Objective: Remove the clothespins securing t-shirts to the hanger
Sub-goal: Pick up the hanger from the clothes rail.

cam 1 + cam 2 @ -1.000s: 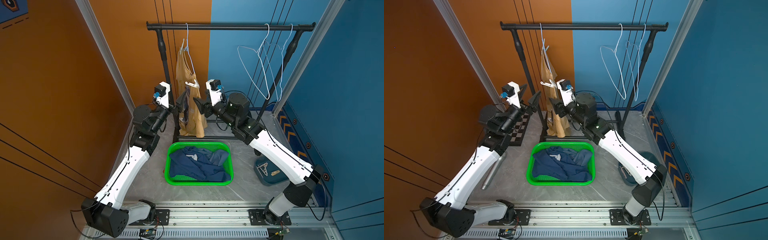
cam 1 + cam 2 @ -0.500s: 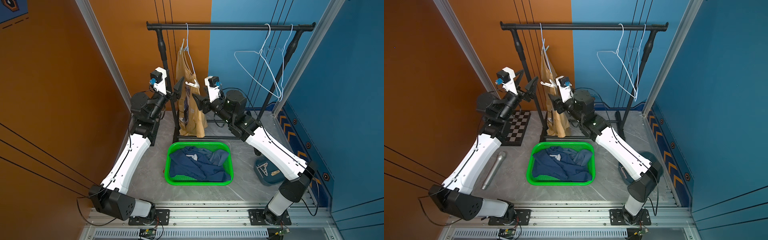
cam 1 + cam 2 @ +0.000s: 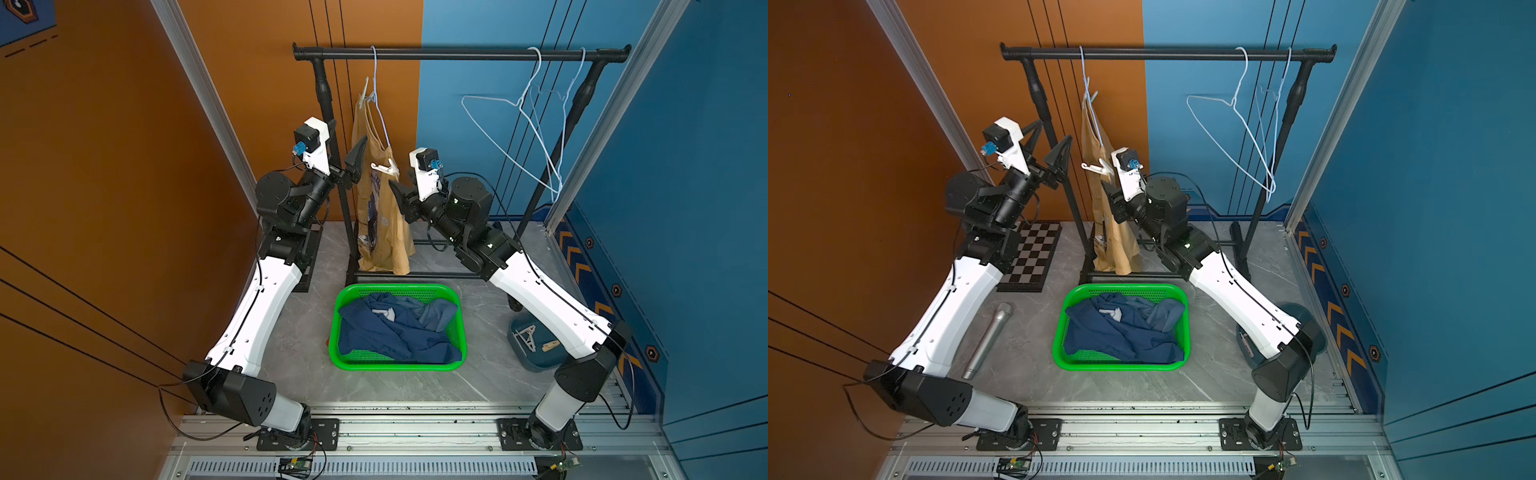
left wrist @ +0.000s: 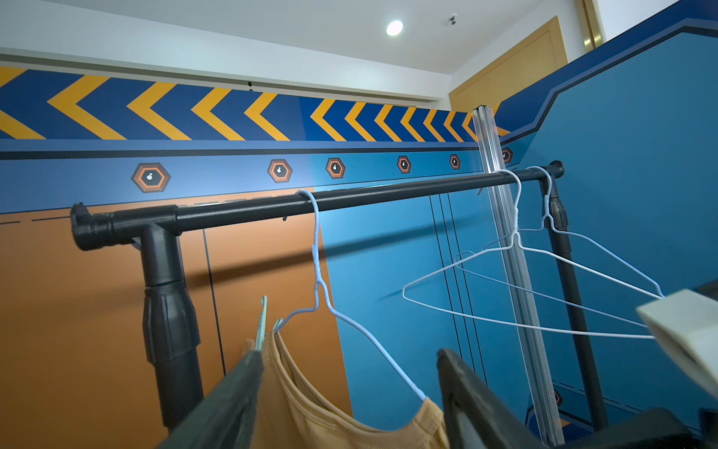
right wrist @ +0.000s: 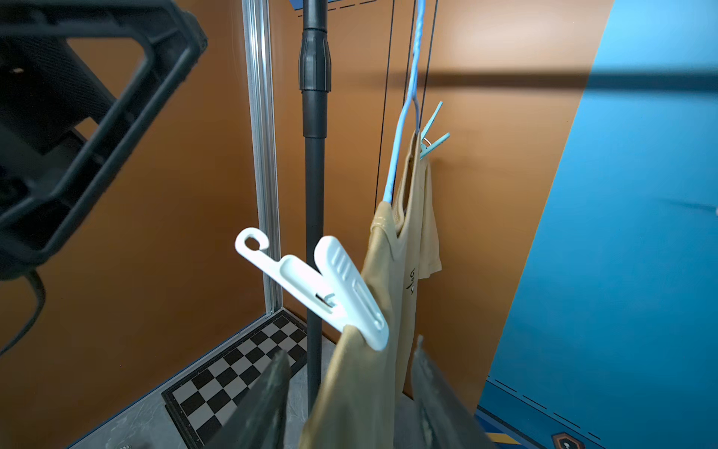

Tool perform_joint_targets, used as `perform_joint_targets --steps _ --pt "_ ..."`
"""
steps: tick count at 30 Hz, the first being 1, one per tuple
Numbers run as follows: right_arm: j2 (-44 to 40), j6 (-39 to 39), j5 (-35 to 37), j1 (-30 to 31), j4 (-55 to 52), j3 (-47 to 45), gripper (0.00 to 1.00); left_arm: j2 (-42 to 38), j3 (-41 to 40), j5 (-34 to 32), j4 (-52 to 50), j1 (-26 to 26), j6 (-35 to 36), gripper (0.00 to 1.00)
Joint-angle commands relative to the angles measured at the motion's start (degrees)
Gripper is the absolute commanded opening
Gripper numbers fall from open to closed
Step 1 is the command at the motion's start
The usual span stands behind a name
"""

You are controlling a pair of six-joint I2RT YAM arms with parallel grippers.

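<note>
Left claw (image 4: 349, 353) is spread wide below and short of the pale teal clothespin (image 4: 262, 318) on the shirt's far shoulder. Right claw (image 5: 351, 350) is half-spread around the mustard t-shirt (image 5: 349, 388), just under the white clothespin (image 5: 322, 287). If cloth gets pinched instead of the peg's handles, the shirt could be yanked and the hanger swung.
</note>
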Motion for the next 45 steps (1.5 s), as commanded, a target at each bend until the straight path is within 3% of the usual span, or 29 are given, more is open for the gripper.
perform_joint_targets --steps 1,10,20,32,42,45 --pt "0.2 -0.9 1.8 -0.4 -0.4 1.6 0.47 0.7 2.3 1.7 1.4 0.6 -1.3 0.73" --pt "0.1 -1.4 1.6 -0.6 -0.9 1.6 0.35 0.5 0.9 1.8 1.4 0.6 -1.6 0.73" --pt "-0.3 -1.5 2.2 -1.1 -2.4 0.9 0.32 0.0 -1.5 1.6 1.4 0.7 -1.6 0.73" --pt "-0.2 -2.1 1.9 -1.5 -2.0 1.3 0.0 0.3 -1.4 1.4 1.4 0.7 -1.5 0.73" --pt "-2.0 -2.1 1.6 -1.6 1.2 1.4 0.0 0.8 -0.5 1.4 1.4 0.9 -1.7 0.73" --pt "-2.8 1.0 0.5 -4.5 1.8 1.6 0.0 1.0 -0.5 1.6 1.4 0.9 -2.1 0.73"
